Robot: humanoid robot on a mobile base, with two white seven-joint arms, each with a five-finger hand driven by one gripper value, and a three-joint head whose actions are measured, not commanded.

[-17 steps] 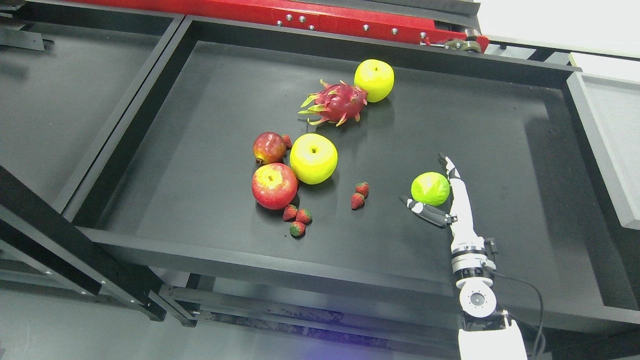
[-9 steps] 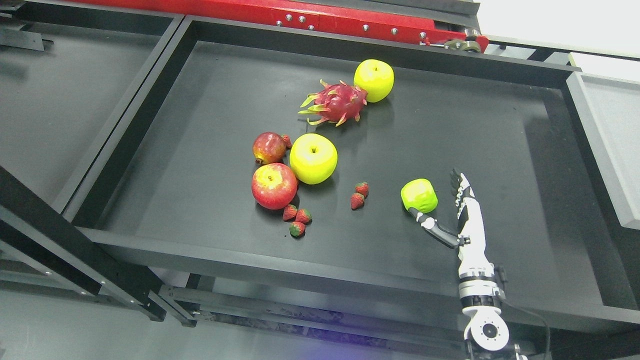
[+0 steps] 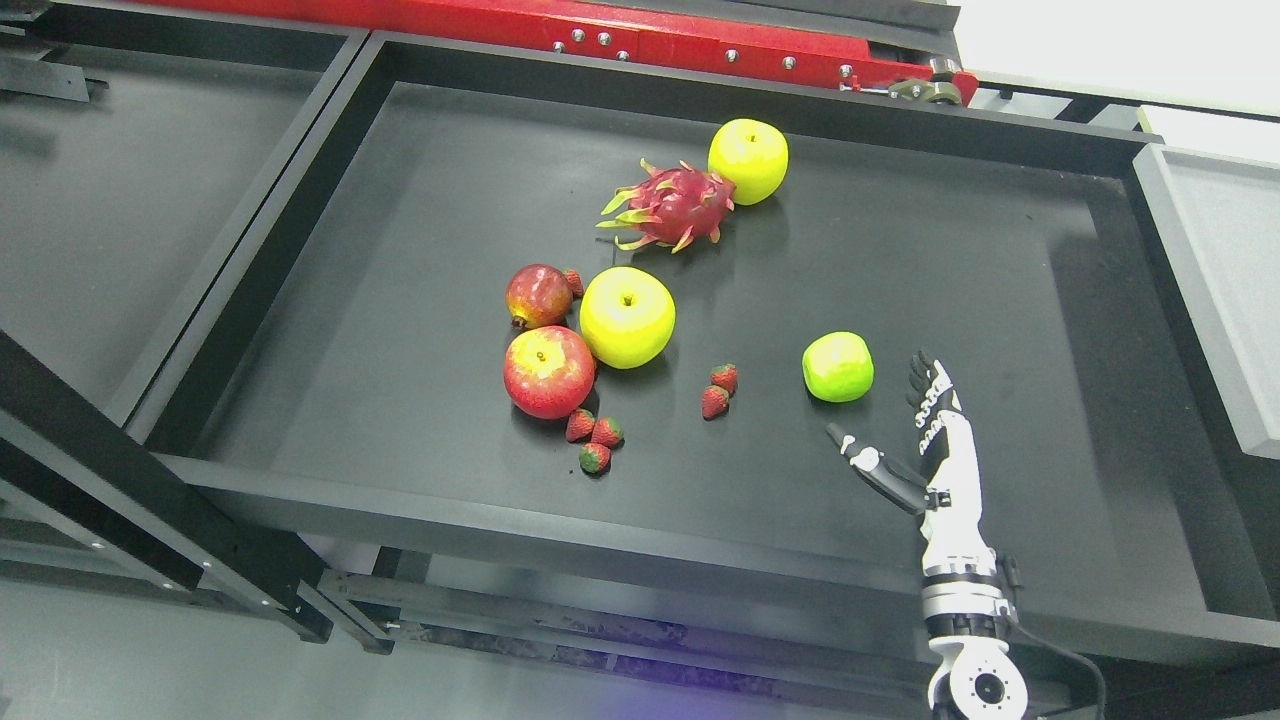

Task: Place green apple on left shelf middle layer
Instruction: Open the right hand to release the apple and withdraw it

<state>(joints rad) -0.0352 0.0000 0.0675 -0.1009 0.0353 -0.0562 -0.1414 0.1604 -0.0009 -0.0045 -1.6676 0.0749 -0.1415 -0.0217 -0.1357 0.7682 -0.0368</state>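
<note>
A small green apple [image 3: 838,367] lies on the black shelf tray [image 3: 420,470], right of the tray's middle. My right hand [image 3: 885,420] comes up from the bottom right and stands open just below and right of the apple, apart from it. Its thumb points left and its fingers [image 3: 928,385] point up, with nothing held. The left arm does not show.
Two yellow-green apples [image 3: 627,316] [image 3: 748,160], a red apple [image 3: 548,371], a smaller dark red fruit [image 3: 537,295], a dragon fruit [image 3: 668,205] and several strawberries [image 3: 595,435] lie left and behind. Raised tray rims ring the surface; another tray [image 3: 120,190] sits left.
My right hand has drawn back down towards the front edge, away from the green apple. The apple rolled a little left and now lies free of the hand.
</note>
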